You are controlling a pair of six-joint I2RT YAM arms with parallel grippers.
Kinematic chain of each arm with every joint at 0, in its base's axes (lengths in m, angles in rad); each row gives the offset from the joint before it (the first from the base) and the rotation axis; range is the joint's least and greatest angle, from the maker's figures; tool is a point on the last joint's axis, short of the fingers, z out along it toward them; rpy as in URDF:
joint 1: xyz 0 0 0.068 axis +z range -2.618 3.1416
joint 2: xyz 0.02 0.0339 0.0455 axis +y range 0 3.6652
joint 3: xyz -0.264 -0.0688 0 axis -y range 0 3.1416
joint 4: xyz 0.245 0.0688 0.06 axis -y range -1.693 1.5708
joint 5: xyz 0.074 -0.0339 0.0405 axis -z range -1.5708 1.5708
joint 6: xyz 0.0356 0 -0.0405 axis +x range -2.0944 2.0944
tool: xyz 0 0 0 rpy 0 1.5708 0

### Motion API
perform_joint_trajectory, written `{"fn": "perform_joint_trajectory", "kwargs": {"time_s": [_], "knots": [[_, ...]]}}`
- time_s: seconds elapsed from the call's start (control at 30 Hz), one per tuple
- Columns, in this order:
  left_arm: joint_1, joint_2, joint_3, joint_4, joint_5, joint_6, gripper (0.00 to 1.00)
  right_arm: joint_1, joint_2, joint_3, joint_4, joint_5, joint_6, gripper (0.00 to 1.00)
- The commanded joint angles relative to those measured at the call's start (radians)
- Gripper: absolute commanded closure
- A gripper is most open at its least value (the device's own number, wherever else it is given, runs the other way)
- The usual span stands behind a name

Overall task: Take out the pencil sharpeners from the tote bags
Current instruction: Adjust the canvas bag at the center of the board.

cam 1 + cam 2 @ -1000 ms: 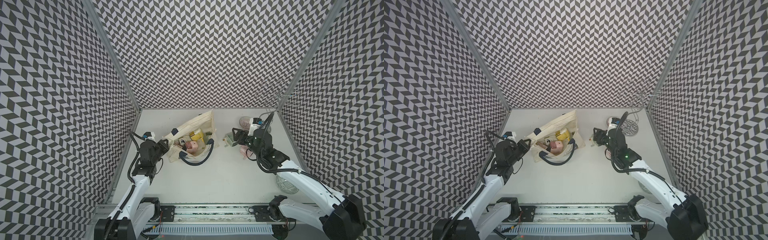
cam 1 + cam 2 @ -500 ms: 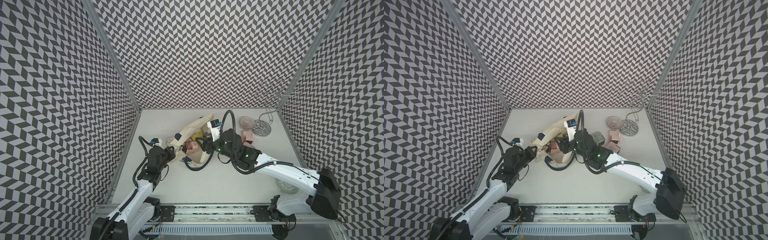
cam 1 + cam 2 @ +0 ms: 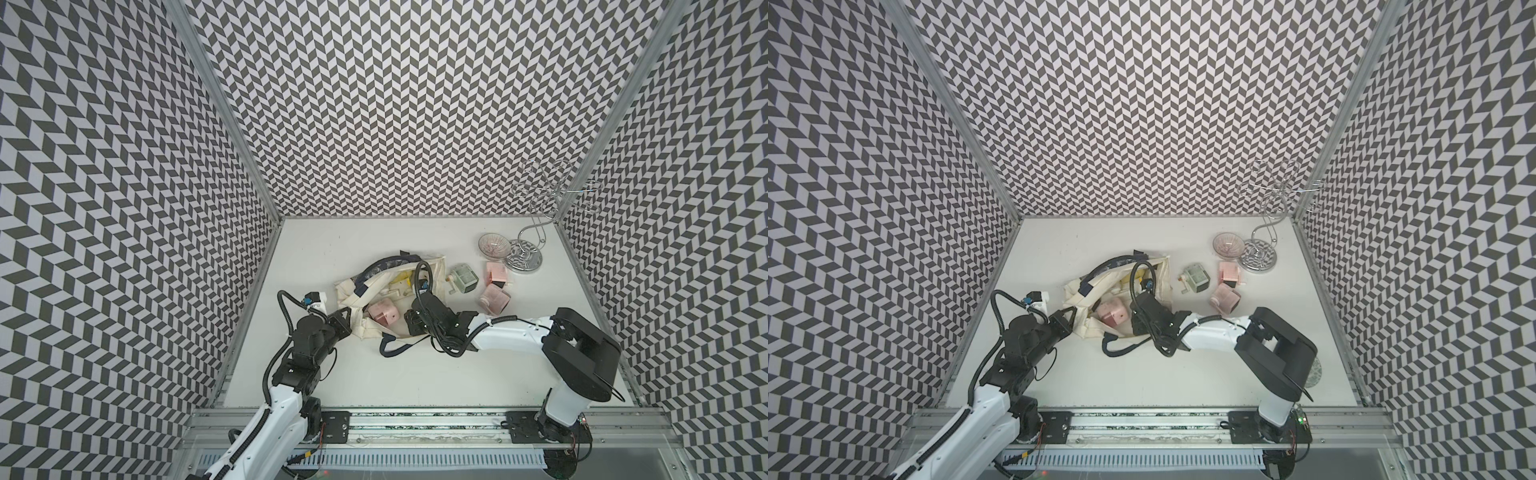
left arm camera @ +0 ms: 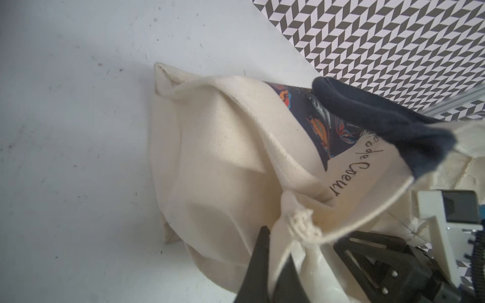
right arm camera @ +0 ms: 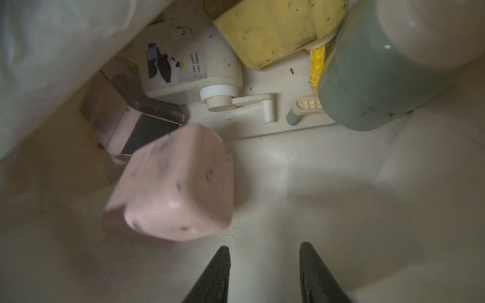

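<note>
Surface and room: a scuffed white table (image 3: 374,374) is sitting inside a booth. Grey-and-white chevron walls (image 3: 415,104) are closing it in on three sides. A metal rail (image 3: 415,419) is running along the near edge and carrying both arms.

Left: the left gripper (image 4: 274,262) is pinching a bunched fold of cream canvas at the edge of the tote bag (image 3: 353,291), its jaws closed tight on the cloth. The bag is lying slumped mid-table, its mouth gaping open to both top views.

Middle: a pink sharpener (image 3: 383,316) is sitting just inside the mouth, between the two grippers. The right gripper (image 5: 265,251) is reaching into the bag, its jaws standing moderately apart and gripping nothing. The pink sharpener is lying just ahead of the fingertips and apparently not touching them, though the wrist view is blurring here. Deeper in the bag, a dark-based pink sharpener (image 5: 123,123), cream sharpener (image 5: 189,70), yellow sharpener (image 5: 275,26) and sage green sharpener (image 5: 380,78) are crowding together.

Right: a loose green sharpener (image 3: 463,279), farther pink sharpener (image 3: 496,273) and nearer pink sharpener (image 3: 494,301) are lying out on the table. Behind them, a pink glass bowl (image 3: 493,245) is standing just beside a chrome wire stand (image 3: 524,259) in the far right corner.
</note>
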Motion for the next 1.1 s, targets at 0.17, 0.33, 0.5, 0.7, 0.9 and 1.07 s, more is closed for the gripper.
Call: {"fn": "perform_joint_trajectory", "kwargs": {"time_s": [0.17,0.33,0.5,0.7,0.9,1.07], "knots": [[-0.003,-0.009,-0.055,-0.092,-0.005,0.063,1.00,-0.006,-0.090,-0.035,0.163,-0.069,-0.030,0.30],[-0.003,-0.008,-0.056,-0.089,-0.019,0.054,1.00,0.009,-0.027,0.020,0.161,-0.135,-0.100,0.18],[-0.003,-0.006,-0.056,-0.086,-0.020,0.056,1.00,0.013,0.149,0.128,0.123,-0.154,-0.133,0.09],[-0.003,0.012,-0.050,-0.082,-0.019,0.057,1.00,0.017,0.213,0.158,0.141,-0.159,-0.125,0.06],[-0.003,0.026,-0.012,-0.117,-0.050,0.043,1.00,0.024,0.232,0.165,0.111,-0.129,-0.126,0.30],[-0.003,0.029,0.027,-0.145,-0.110,0.049,1.00,0.027,0.177,0.133,0.113,-0.084,-0.118,0.40]]}}
